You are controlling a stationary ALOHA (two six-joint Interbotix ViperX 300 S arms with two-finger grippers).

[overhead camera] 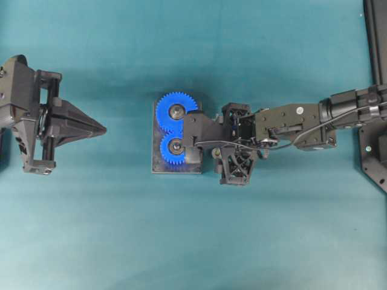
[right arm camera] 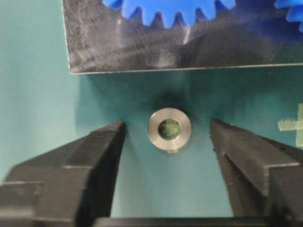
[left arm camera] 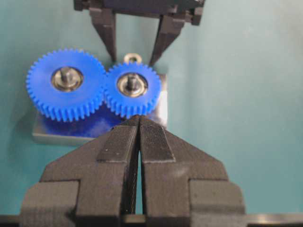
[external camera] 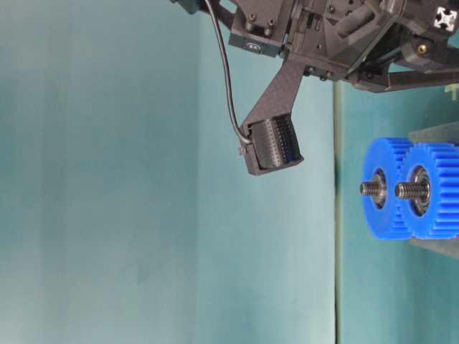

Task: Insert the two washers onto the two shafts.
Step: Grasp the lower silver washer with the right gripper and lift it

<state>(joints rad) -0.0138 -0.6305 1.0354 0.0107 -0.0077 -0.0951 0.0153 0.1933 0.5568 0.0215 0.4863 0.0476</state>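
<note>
- Right gripper (right arm camera: 168,135) hangs over the teal table, its two black fingers spread apart, one on each side of the washer and touching nothing.
- Left gripper (left arm camera: 138,124) sits well away on the opposite side of the table, its two ribbed fingers pressed together to a point, holding nothing.
- The washer (right arm camera: 169,129) is a small, flat, silver metal ring with a round hole; the teal table shows through the hole. It lies flat on the table, just beside the edge of the base plate, between the open right fingers.
- The base plate (overhead camera: 158,166) is a dark metal rectangle carrying two bright blue toothed gears, meshed side by side.
- The larger gear (overhead camera: 166,110) and the smaller gear (overhead camera: 164,154) each have a metal bearing at the centre.
- A short threaded shaft (external camera: 368,188) sticks up from the middle of one gear, and a second shaft (external camera: 403,190) from the other.
- The table (overhead camera: 272,241) is a plain teal surface, and a teal backdrop of the same colour rises behind it.
- A black frame (overhead camera: 376,36) runs along the table's right edge in the overhead view.
</note>
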